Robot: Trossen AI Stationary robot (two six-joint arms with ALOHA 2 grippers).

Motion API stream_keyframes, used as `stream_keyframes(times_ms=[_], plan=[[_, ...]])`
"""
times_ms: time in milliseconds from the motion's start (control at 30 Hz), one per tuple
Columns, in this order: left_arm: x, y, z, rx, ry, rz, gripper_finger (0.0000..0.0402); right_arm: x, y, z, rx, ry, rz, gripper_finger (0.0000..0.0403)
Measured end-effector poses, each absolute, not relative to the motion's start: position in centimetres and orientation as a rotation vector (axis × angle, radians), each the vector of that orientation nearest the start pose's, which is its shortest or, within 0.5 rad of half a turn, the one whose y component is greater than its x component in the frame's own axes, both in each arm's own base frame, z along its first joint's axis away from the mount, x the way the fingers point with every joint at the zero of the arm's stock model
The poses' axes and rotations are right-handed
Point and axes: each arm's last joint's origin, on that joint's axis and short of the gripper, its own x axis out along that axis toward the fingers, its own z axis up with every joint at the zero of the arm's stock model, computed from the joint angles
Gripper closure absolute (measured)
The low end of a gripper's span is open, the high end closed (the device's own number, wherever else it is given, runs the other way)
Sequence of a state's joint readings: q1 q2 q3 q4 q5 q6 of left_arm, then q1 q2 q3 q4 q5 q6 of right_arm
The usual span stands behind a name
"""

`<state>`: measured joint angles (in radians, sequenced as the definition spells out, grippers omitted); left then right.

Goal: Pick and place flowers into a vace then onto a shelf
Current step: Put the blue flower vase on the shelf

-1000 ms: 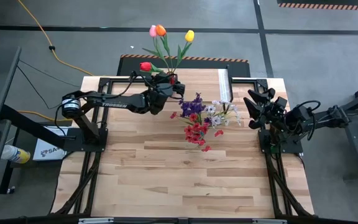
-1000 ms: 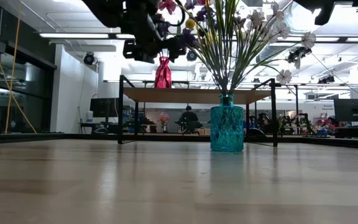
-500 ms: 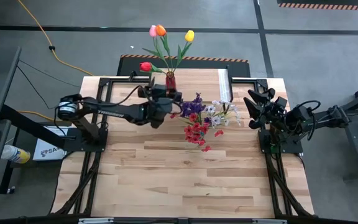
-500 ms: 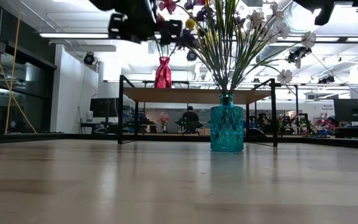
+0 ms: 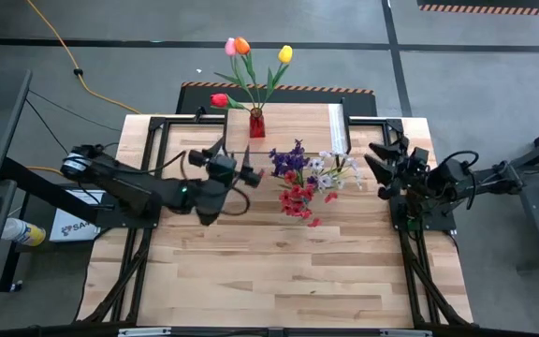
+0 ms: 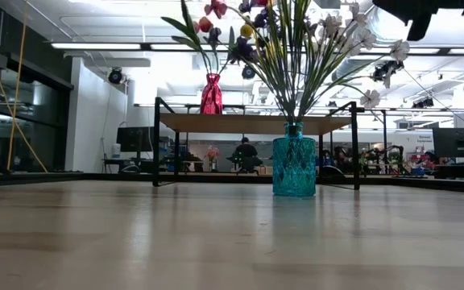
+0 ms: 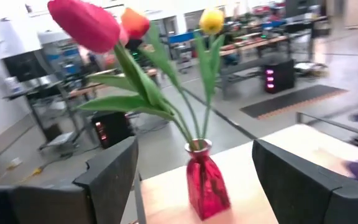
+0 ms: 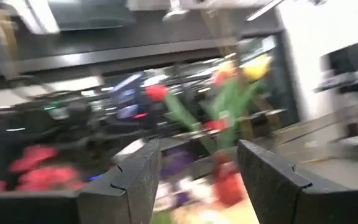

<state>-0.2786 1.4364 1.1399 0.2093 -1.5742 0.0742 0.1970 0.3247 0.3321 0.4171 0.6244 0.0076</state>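
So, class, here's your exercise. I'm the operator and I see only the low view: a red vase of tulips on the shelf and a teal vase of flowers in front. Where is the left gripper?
Observer: The left gripper hangs over the table just in front of the shelf, apart from the red vase.
Operator: Is it holding anything?
Observer: No. The left wrist view shows its fingers wide apart with nothing between them, and the red vase ahead.
Operator: And the right gripper?
Observer: The right gripper waits at the table's right edge, open and empty.
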Motion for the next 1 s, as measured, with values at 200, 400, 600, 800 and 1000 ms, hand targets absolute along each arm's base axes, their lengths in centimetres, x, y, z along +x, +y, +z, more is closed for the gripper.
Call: stream_keyframes(times_ms=[200, 400, 600, 800, 1000], plan=[[27.9, -8.8, 36.0, 0.176, 0.116, 1.166, 0.0055, 9.7, 1.1, 28.4, 0.312, -0.377, -0.064, 0.0197], [26.0, -11.6, 36.7, 0.217, 0.126, 1.046, 0.0055, 10.2, 2.0, 27.6, 0.489, -0.231, 0.25, 0.0199], [24.4, -13.7, 37.2, 0.201, 0.104, 0.953, 0.0055, 11.9, 3.8, 25.3, 0.718, 0.129, 0.443, 0.0199], [23.6, -15.1, 37.4, 0.178, 0.086, 0.895, 0.0055, 12.4, 6.4, 21.5, 0.827, 0.632, 0.48, 0.0199], [23.4, -15.3, 37.4, 0.178, 0.085, 0.883, 0.0055, 11.2, 8.4, 18.7, 0.743, 0.869, 0.307, 0.0199]])
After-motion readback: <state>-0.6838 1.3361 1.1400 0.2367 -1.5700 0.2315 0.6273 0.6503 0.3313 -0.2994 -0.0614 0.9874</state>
